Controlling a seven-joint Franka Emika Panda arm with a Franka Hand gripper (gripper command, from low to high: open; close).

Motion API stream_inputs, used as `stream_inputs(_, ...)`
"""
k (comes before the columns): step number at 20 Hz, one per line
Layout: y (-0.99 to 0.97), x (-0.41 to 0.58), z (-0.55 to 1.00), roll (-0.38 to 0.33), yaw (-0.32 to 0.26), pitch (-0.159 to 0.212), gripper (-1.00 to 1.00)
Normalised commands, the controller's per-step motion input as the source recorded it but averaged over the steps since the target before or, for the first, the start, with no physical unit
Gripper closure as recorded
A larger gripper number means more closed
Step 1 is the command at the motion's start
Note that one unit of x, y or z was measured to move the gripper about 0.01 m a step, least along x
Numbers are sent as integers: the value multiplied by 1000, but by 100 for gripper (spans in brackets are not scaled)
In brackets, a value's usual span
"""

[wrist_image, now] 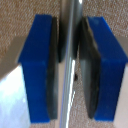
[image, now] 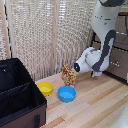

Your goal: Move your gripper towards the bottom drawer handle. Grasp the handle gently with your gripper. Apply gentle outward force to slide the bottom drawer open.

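Blue-tipped fingers (wrist_image: pixel 40 70) of the end effector (wrist_image: pixel 70 67) sit nearly closed, pinching the silver handle (wrist_image: pixel 70 55) between them.

Setting: a staged home-like test area, likely in a lab. Evidence follows. A glossy white robot arm (image: pixel 102 47) works over a light wood-plank counter (image: pixel 95 102), which marks it as a research rig. Household items surround the arm: a dark brown dresser (image: pixel 119 55) with silver bar handles just behind it, a pale woven blind (image: pixel 47 32) as backdrop on the far side, and a black case (image: pixel 17 95) well away toward the exterior view's left. Between case and arm sit a yellow bowl (image: pixel 45 88), a blue bowl (image: pixel 66 93) and a patterned packet (image: pixel 68 76).
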Motion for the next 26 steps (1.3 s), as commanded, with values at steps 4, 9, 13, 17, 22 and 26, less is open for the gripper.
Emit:
stream_inputs(4, 922, 144, 0, 47, 0, 12, 100)
stream_inputs(9, 951, 182, -74, 6, 0, 10, 100)
stream_inputs(13, 542, 125, -19, -1, -31, 3, 100)
stream_inputs(17, 0, 109, 218, -2, -14, 10, -100)
stream_inputs(22, -9, 135, 566, 15, -22, 2, -100)
stream_inputs(26, 29, 97, 833, 56, -52, 6, -100)
